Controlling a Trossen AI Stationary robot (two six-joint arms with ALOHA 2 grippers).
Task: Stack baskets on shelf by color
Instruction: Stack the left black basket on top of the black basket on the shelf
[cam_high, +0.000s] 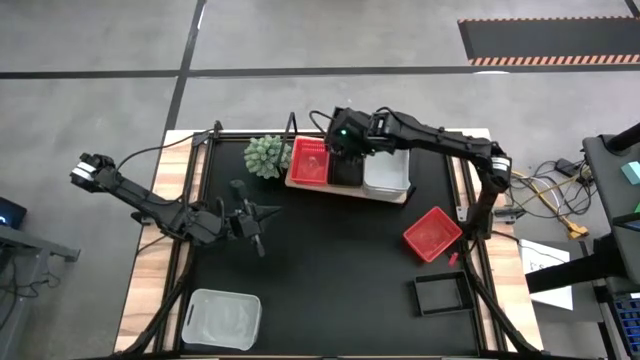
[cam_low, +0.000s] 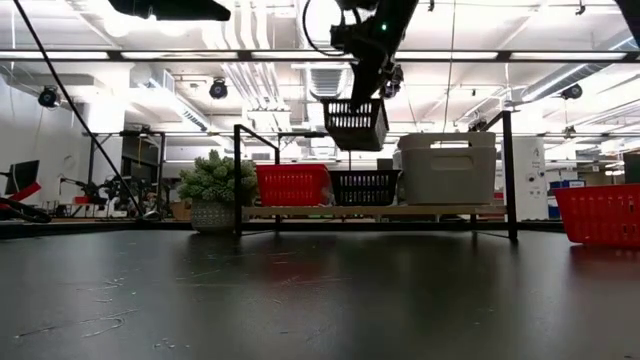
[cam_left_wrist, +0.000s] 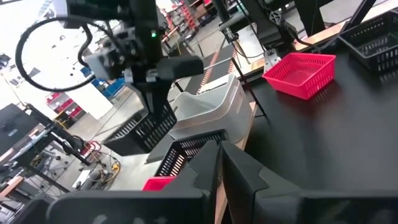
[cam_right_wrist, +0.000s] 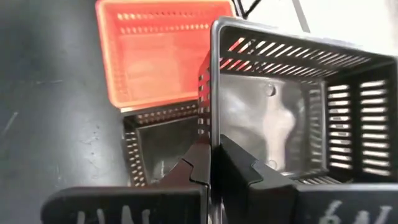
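Three baskets sit on shelf (cam_high: 400, 196) at far side: red (cam_high: 308, 162) left, black (cam_low: 364, 186) middle, white (cam_high: 386, 172) right. My right gripper (cam_right_wrist: 211, 163) pinched shut on rim of second black basket (cam_low: 356, 123), held in air above middle black one. Step in hand: stacking black on black. Next: line up square, lower until nested, release. Right arm stretched leftward over shelf. Left gripper (cam_left_wrist: 220, 163) shut, empty, waiting at table's left-centre. Loose: white basket near left, red and black right.
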